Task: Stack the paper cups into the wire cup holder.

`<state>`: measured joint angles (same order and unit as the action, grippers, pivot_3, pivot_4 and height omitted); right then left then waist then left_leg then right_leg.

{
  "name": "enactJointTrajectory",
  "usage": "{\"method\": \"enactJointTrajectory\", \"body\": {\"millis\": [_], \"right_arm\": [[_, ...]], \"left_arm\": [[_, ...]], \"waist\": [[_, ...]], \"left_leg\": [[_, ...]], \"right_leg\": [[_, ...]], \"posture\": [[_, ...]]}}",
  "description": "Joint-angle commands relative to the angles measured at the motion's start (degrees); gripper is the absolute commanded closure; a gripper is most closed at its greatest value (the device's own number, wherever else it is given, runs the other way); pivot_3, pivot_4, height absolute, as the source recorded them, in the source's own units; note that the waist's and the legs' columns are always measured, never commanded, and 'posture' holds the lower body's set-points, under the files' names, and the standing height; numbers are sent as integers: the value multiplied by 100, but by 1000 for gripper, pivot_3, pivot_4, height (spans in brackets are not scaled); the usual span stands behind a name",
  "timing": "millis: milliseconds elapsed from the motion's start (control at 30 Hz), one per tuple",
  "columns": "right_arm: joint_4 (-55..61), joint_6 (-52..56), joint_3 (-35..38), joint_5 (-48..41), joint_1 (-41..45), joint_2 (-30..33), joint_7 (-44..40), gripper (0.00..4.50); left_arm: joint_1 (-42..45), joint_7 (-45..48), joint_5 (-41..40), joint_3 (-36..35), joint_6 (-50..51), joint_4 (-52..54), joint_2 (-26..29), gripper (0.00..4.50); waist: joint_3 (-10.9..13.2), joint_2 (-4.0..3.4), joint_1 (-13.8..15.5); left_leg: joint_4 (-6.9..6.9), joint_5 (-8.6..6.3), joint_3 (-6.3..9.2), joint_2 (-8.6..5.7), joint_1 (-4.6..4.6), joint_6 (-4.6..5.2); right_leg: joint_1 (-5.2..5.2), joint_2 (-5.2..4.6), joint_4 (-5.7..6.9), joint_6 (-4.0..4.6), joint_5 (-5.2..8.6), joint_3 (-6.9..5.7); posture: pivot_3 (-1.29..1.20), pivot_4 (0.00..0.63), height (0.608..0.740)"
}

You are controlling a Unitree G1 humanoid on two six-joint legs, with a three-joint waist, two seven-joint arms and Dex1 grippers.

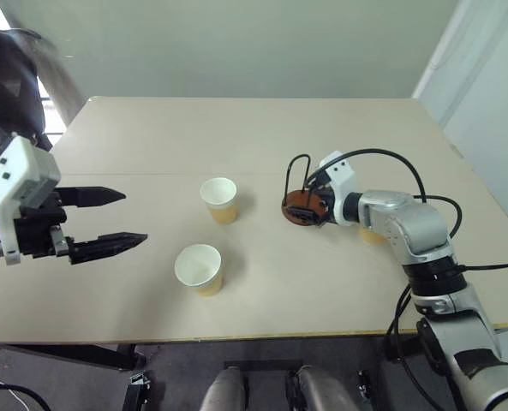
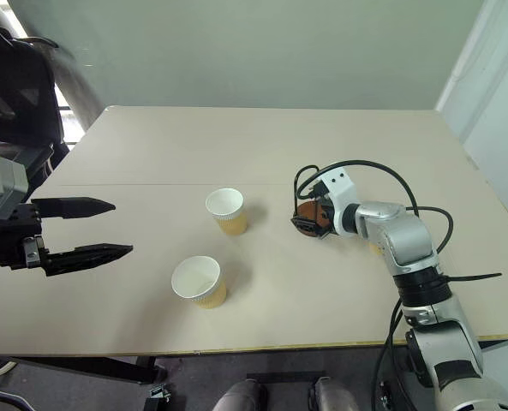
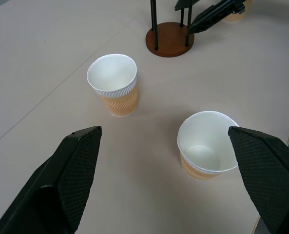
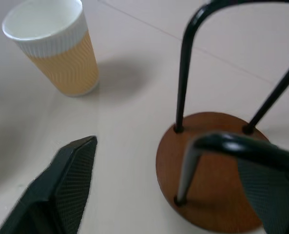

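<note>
Left gripper (image 1: 116, 221): raised over the left edge of the table (image 1: 151, 128), jaws wide apart, nothing between them, touching nothing.

Near paper cup (image 1: 200, 269): upright on the table, mouth up, empty, left of centre and toward the front edge.

Far paper cup (image 1: 219, 199): upright, empty, just behind and slightly right of the near one; the two stand apart.

Wire cup holder (image 1: 302, 197): right of centre, reddish-brown disc base flat on the table, two black wire loops upright, no cup inside.

Right gripper (image 1: 312, 204): right at the holder, jaws open with the base and loops between them in the right wrist view; one finger (image 4: 66, 180) lies beside the base, the other is behind a wire loop. Whether the jaws touch the holder cannot be told.

Third paper cup (image 1: 372, 233): mostly hidden behind the right forearm; a tan patch is visible.

Step in hand, as judged: the right arm reaching to steady or seize the holder; no cup stacked yet. Next move calls for closing on the holder without tipping it, then the left jaws descending around a cup.
</note>
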<state>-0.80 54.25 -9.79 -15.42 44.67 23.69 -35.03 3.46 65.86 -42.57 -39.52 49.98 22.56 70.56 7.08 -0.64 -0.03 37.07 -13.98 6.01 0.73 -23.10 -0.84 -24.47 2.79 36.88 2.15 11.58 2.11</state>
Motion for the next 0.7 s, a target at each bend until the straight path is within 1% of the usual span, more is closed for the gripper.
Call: {"method": "enactJointTrajectory", "body": {"millis": [33, 100, 133, 200, 300, 333, 433, 533, 700], "right_arm": [[43, -126, 93, 61, 104, 19, 50, 1226], [20, -152, 73, 79, 112, 34, 37, 2059], [11, -163, 61, 84, 117, 43, 13, 2300], [-11, -180, 52, 99, 130, 40, -17, 3110], [-46, -214, 35, 121, 161, 24, -53, 4194], [-57, -223, 30, 126, 175, 20, -59, 4446], [-60, -242, 19, 131, 186, 21, -85, 4446], [-45, -246, 7, 130, 177, 23, -103, 4446], [-14, -254, -22, 133, 158, 44, -151, 4446]], "left_arm": [[4, -28, 13, -230, -38, 96, -8, 0], [-4, 32, -88, -297, 47, 124, 7, 0], [40, 46, -207, -335, 120, 127, 3, 0], [174, 19, -433, -373, 209, 104, -24, 0], [520, -1, -1097, -539, 330, 102, -174, 0], [590, -13, -1235, -585, 371, 97, -211, 0], [385, 79, -1223, -682, 428, 131, -219, 0], [342, -18, -1314, -695, 421, 134, -287, 0], [115, 40, -1136, -684, 336, 155, -236, 0]], "waist": [[0, 0, -1], [0, 0, -2], [0, 0, -2], [0, 0, -1], [0, 0, 2], [0, 1, 1], [-1, 1, -2], [-1, 1, -4], [-1, 2, -9]], "left_leg": [[0, -1, 0, 0, 0, -1], [0, -1, 0, 0, -1, -2], [0, -1, 0, 0, -1, -3], [0, -2, 0, 0, -3, -3], [0, -2, 0, 0, -3, -3], [0, -2, 0, 0, -4, -4], [0, -2, -1, 0, -2, -4], [-1, -2, 0, 1, -3, -5], [0, -2, -1, 1, -3, -4]], "right_leg": [[0, 0, 0, 0, 0, 0], [0, 0, 0, 0, 0, 0], [-1, 0, 0, 0, 0, 0], [-4, 0, 1, 1, -1, 0], [-4, 0, 2, 2, -1, 0], [-4, 0, 2, 2, -1, 0], [-3, 0, 3, 2, -1, 0], [-5, 0, 3, 2, -1, -1], [-5, 0, 2, 2, -1, -1]], "posture": [[0, 150, 740], [0, 150, 740], [0, 150, 740], [0, 150, 740], [0, 150, 740], [0, 150, 740], [0, 150, 740], [0, 150, 740], [0, 150, 740]]}}
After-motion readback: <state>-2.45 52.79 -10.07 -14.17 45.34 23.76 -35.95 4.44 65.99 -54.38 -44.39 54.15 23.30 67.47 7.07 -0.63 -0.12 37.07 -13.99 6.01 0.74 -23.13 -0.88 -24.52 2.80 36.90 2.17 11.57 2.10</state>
